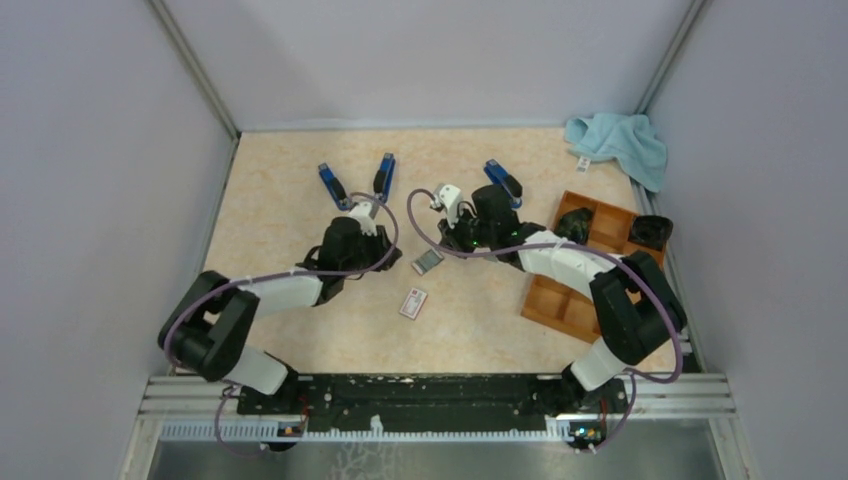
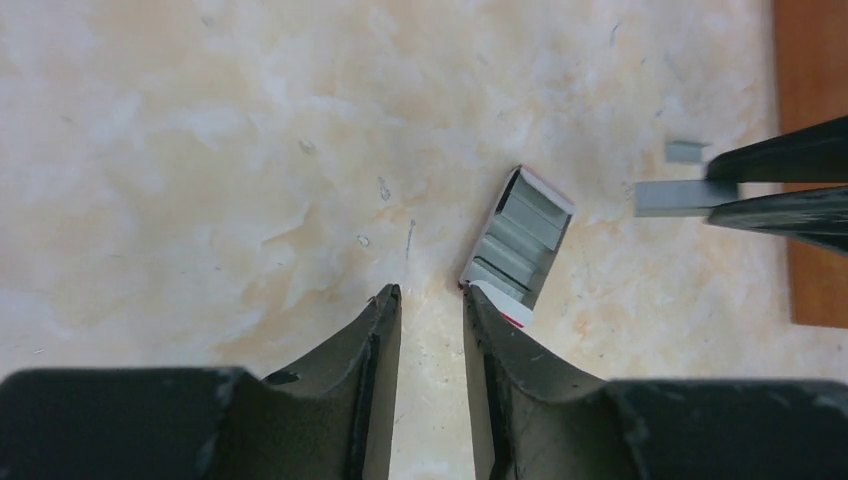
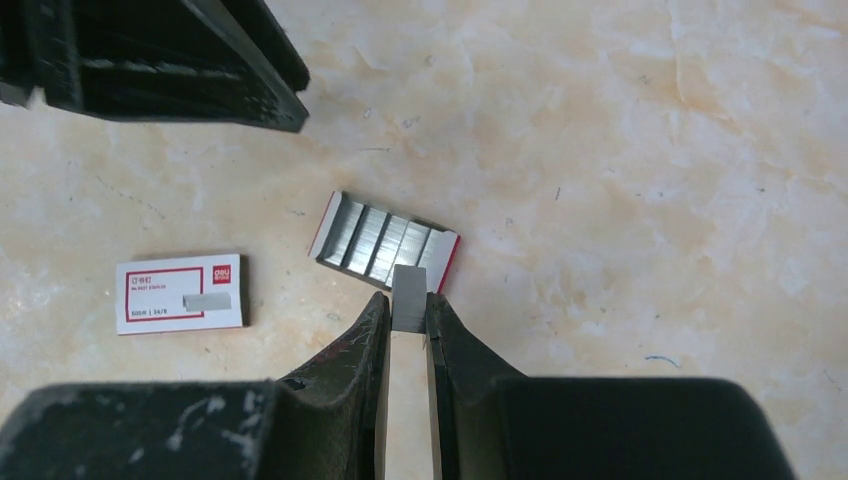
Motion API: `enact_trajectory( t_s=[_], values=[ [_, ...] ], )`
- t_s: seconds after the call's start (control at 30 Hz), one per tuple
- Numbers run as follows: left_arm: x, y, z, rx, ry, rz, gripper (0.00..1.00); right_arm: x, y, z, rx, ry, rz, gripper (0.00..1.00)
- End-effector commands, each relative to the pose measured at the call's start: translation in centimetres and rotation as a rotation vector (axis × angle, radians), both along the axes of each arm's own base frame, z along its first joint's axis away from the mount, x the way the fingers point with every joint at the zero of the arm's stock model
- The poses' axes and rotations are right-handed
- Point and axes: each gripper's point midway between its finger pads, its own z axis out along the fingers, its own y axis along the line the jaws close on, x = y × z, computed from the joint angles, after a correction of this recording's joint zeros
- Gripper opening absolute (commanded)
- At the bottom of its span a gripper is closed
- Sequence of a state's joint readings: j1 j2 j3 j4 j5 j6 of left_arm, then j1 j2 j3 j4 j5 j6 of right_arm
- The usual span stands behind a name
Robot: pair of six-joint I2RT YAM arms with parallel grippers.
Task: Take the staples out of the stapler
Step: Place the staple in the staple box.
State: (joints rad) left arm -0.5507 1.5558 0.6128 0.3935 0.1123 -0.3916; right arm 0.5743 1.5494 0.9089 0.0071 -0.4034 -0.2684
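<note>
Clearly, wrist views alone show the right hand [image 3: 408, 300] pinching staples [image 3: 409, 285].

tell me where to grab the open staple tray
Probably the two long walls of the tray, pinched across its narrow width, coming straight down. It lies flat, open side up, so only the thin upright walls give a hold, and the red-edged ends sit farther apart.
</note>
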Motion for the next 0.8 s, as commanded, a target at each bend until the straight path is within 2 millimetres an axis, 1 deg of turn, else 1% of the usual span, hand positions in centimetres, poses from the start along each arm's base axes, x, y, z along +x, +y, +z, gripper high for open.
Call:
enact_trajectory(
  t_s=[0.0,0.07,0.1,0.23,0.37,0.4,0.5,0.6,0.7,0.77],
  values=[
    [0.6,1.4,5.9,-0.104,-0.219,0.072,0.38,0.5,1.4,0.3,-0.001,-0.072,0.02,0.1],
    [-0.1,1.9,6.6,-0.114,-0.241,0.075,0.43,0.3,1.8,0.2,-0.003,-0.069,0.024,0.1],
    [-0.4,2.0,6.6,-0.111,-0.237,0.069,0.43,0.2,2.0,0.2,0.001,-0.065,0.026,0.1],
    [-1.9,1.9,6.4,-0.129,-0.201,0.034,0.43,-0.3,2.4,0.6,0.02,-0.053,0.029,0.1],
    [-4.1,2.3,6.4,-0.215,-0.185,0.038,0.44,-1.3,3.3,-0.1,0.004,-0.066,0.045,0.1],
    [-4.8,2.4,6.9,-0.254,-0.193,0.039,0.44,-1.4,3.6,-0.3,-0.001,-0.074,0.044,0.1],
    [-6.7,2.9,7.4,-0.352,-0.192,0.046,0.45,-1.3,4.0,-0.5,-0.015,-0.1,0.03,0.1],
    [-8.4,3.6,7.0,-0.433,-0.191,0.066,0.45,-0.6,4.1,-0.8,-0.029,-0.111,0.006,0.1],
    [-9.5,4.3,6.6,-0.483,-0.203,0.081,0.45,-0.2,4.2,-1.5,-0.047,-0.108,-0.006,0.1],
    [-9.8,4.6,6.4,-0.495,-0.206,0.09,0.45,-0.1,4.1,-1.7,-0.055,-0.11,-0.013,0.1]
  ],
)
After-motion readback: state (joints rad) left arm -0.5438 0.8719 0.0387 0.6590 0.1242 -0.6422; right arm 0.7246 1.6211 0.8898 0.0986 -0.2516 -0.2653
